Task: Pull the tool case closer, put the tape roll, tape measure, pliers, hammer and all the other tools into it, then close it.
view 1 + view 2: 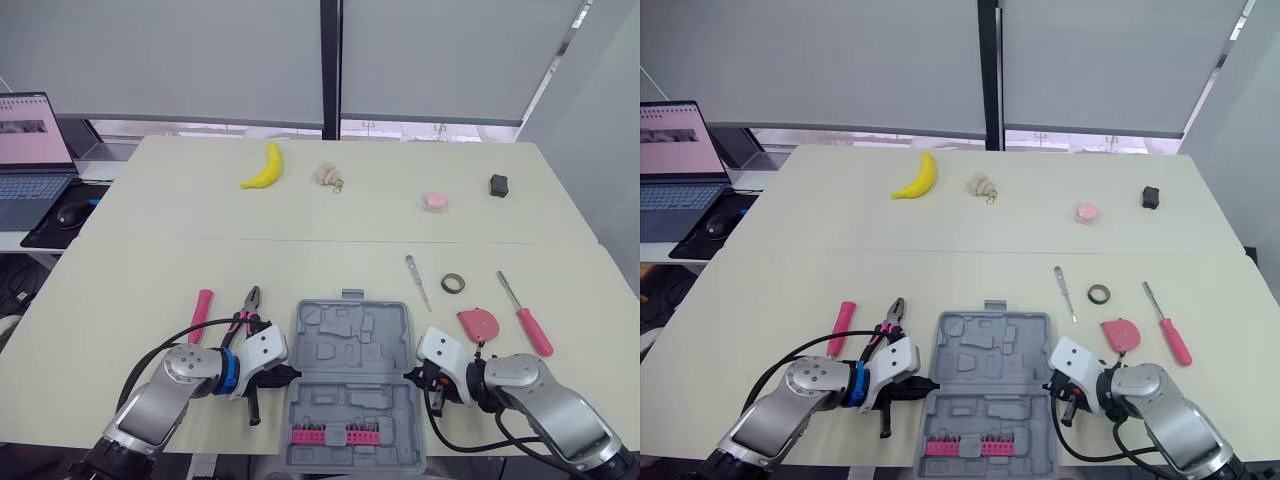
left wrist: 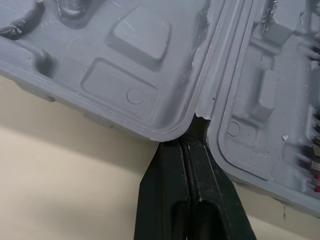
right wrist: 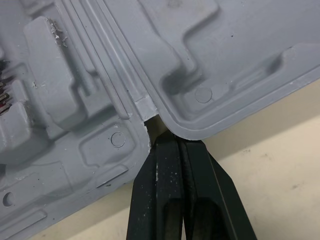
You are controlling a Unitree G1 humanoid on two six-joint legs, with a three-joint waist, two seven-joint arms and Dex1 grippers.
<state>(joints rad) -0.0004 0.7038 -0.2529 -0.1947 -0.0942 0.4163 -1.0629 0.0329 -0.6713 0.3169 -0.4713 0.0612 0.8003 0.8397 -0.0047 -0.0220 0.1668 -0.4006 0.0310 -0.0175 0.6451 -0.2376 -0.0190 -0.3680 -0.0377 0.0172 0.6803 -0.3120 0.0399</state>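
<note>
- grey moulded-plastic tool case (image 1: 350, 340) lies open and flat at the near edge of the pale tabletop (image 1: 300, 215), with a row of pink bits (image 1: 335, 433) in its near half.
- left claw (image 1: 285, 372) and right claw (image 1: 412, 373) flank it, each with fingers pressed together and holding nothing, tips lodged at the hinge notch on either side.
- it looks light, stiff and smooth, so it should slide easily; the hinge notches give purchase, though an uneven pull may skew it.
- small dark tape roll (image 1: 453, 283), pink tape measure (image 1: 478, 323) and pink-handled pliers (image 1: 245, 312) lie near the case, not yet packed.
</note>
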